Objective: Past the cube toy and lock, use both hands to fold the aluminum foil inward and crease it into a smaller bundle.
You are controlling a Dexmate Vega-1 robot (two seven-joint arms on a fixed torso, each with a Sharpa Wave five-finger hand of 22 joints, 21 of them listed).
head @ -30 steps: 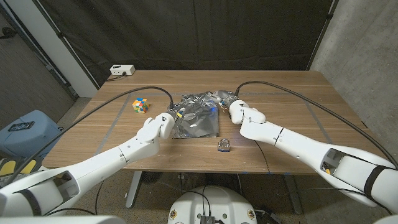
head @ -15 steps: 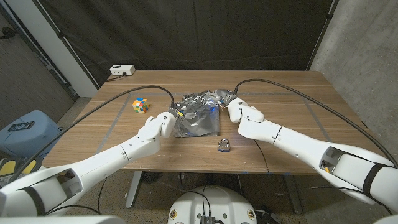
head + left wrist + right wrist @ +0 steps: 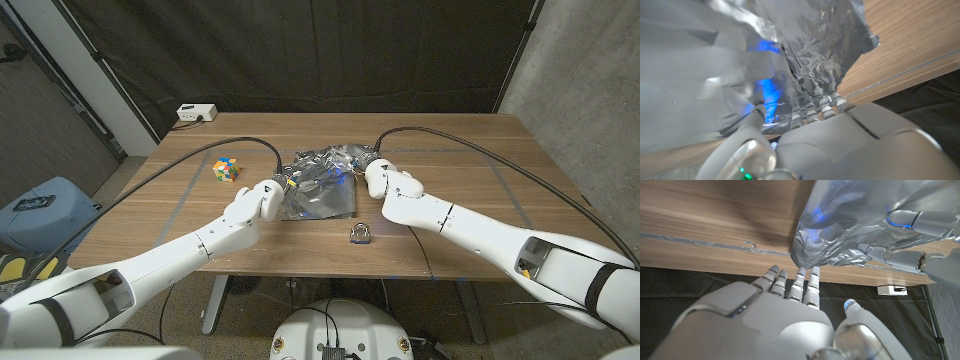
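Crinkled foil (image 3: 318, 185), left hand (image 3: 262, 200) grips middle, right hand (image 3: 381, 178) grip unclear

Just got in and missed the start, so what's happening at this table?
The robot is working a crumpled sheet of aluminum foil with both hands. Its left hand has its fingers at the foil's middle, and its right hand is at the right edge. A cube toy and a lock sit untouched nearby on the table.
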